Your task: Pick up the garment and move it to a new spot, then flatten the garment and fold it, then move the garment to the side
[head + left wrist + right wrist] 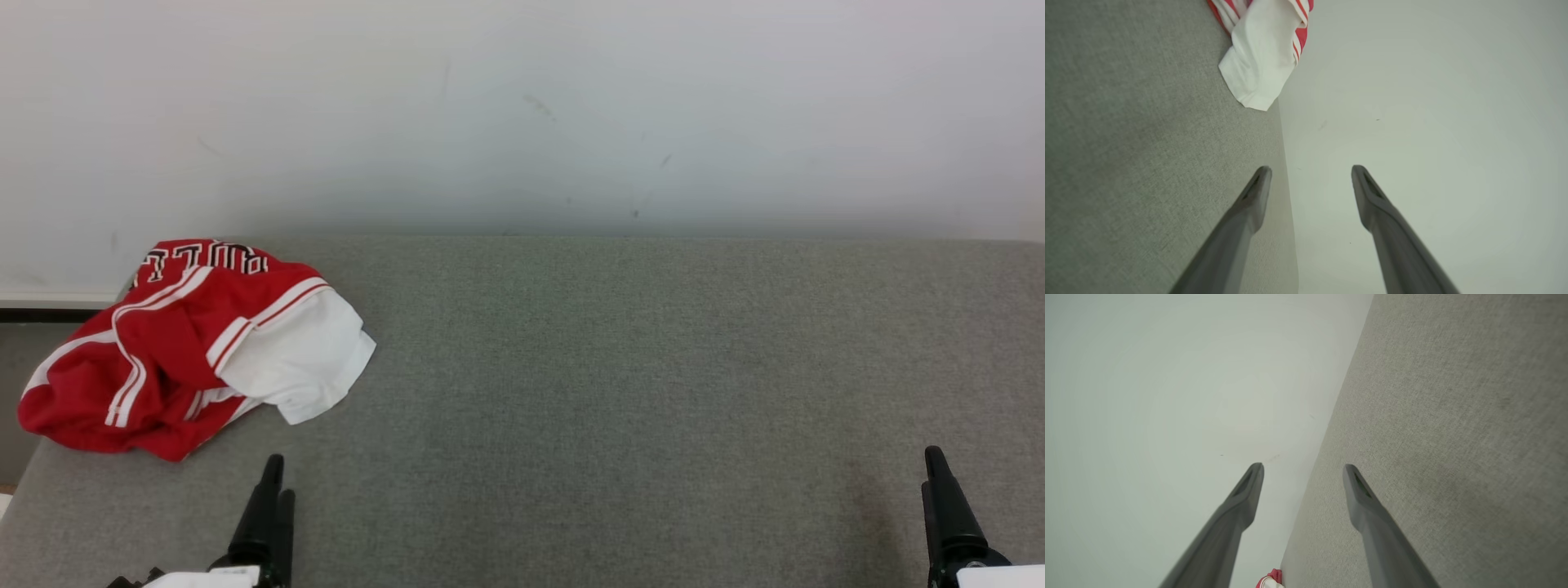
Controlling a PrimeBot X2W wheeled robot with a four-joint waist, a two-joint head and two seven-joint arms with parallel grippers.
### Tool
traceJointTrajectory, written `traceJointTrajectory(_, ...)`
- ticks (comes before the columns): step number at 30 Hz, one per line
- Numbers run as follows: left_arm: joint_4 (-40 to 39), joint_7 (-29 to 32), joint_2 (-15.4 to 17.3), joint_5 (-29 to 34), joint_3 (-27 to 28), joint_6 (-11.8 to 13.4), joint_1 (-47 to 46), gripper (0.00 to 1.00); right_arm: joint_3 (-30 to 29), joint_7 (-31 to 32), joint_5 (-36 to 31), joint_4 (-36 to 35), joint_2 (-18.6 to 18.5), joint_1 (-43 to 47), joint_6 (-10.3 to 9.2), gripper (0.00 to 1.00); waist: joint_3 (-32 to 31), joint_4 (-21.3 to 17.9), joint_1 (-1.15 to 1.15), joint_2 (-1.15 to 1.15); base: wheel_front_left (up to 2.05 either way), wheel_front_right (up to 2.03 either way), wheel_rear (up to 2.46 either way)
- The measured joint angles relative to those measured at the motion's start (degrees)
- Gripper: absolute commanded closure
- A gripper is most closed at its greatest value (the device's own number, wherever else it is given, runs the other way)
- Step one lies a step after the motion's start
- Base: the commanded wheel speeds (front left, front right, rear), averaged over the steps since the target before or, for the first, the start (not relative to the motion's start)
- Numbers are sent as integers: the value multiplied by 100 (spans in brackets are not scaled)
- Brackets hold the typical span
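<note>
Left gripper: my left gripper (277, 478) is at the lower left of the head view, its two dark fingers spread apart and holding nothing.
Right gripper: my right gripper (932, 467) is at the lower right, fingers likewise apart and empty, well away from the left one.
Surface: a grey, felt-like surface (612, 392) lies under both grippers and runs back to a pale wall (522, 106).
Garment: a crumpled red and white sports garment (163, 359) with white stripes and dark lettering lies at the far left of the surface. It is ahead of my left gripper, not touching it. A white flap faces the middle, and its left side reaches the surface's edge.
</note>
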Motion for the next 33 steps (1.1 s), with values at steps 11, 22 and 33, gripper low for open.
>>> traceJointTrajectory(11,-48,-254,3,1289,-133,120,-26,0,214,-269,-1440,-322,-185,86,0,0,2,-14,0,0,0,0,0)
traceJointTrajectory(22,-148,-510,20,2841,-214,298,-40,0,388,-512,-2568,-463,-372,140,0,0,-16,-7,0,0,0,0,0)
traceJointTrajectory(33,-147,-746,84,4046,-257,501,-38,0,544,-740,-3532,-469,-493,187,0,0,-34,8,0,0,0,0,0)
